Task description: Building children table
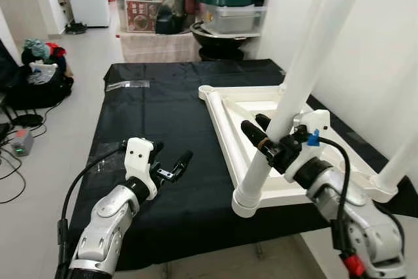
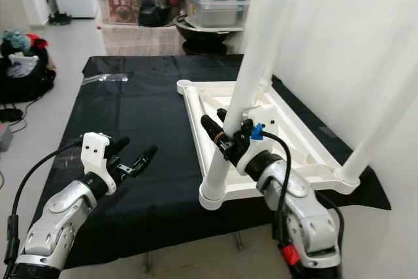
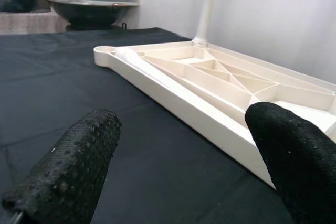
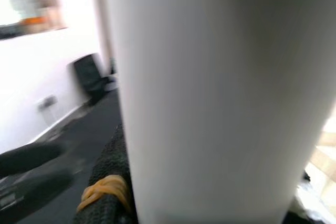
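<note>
The right gripper (image 1: 264,134) is clamped on a white leg (image 1: 294,89) standing in the upside-down tabletop (image 1: 261,106) — left gripper (image 1: 171,161), fingers apart, hovers beside it over the black cloth (image 1: 157,115)

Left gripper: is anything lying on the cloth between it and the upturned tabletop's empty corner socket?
Nothing visible. The left gripper hovers open over bare black cloth, and the stretch to the empty corner socket of the tabletop looks clear.
</note>
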You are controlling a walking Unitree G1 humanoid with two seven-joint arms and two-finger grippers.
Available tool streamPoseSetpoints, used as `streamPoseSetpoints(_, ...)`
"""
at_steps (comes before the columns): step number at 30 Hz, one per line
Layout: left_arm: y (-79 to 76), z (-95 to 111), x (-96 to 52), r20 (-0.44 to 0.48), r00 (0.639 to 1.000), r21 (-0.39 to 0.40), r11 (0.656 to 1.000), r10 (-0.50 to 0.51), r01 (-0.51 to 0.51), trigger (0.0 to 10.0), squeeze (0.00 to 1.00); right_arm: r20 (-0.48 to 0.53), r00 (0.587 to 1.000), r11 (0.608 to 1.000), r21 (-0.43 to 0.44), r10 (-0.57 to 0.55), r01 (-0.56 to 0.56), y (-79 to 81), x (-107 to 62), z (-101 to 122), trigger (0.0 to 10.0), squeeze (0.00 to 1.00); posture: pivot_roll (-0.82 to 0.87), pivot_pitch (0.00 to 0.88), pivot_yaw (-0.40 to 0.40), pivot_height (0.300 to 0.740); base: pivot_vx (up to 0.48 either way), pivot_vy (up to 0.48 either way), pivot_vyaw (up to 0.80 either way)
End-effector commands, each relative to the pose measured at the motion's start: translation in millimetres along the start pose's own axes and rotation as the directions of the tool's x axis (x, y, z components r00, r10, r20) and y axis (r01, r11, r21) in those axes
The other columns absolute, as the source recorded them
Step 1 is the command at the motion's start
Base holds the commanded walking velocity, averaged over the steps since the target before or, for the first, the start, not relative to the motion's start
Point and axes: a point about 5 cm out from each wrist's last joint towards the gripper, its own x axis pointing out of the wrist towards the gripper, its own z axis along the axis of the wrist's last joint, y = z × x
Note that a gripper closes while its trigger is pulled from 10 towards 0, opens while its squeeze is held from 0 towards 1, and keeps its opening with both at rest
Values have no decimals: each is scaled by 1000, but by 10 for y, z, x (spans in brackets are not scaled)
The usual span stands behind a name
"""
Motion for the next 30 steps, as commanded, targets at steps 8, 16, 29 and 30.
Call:
streamPoseSetpoints(8,1,-49,0,-26,1000,-2,1000,17,-17,10000,0,-457,804,915,-58,-380,400,-316,-209,-856,10000,0,41,0,-74,740,0,0,0)
streamPoseSetpoints(16,-8,-68,-1,-32,999,1,1000,26,-26,10000,0,-475,737,873,-185,-481,451,-315,-212,-874,10000,0,37,0,-82,740,0,0,0)
streamPoseSetpoints(29,-5,-94,-3,-43,998,1,999,43,-43,10000,0,-426,580,695,-191,-695,693,-455,-314,-885,10000,0,36,0,-89,740,0,0,0)
streamPoseSetpoints(30,-5,-94,-3,-43,998,1,999,43,-43,10000,0,-426,580,695,-191,-695,693,-455,-314,-885,10000,0,36,0,-89,740,0,0,0)
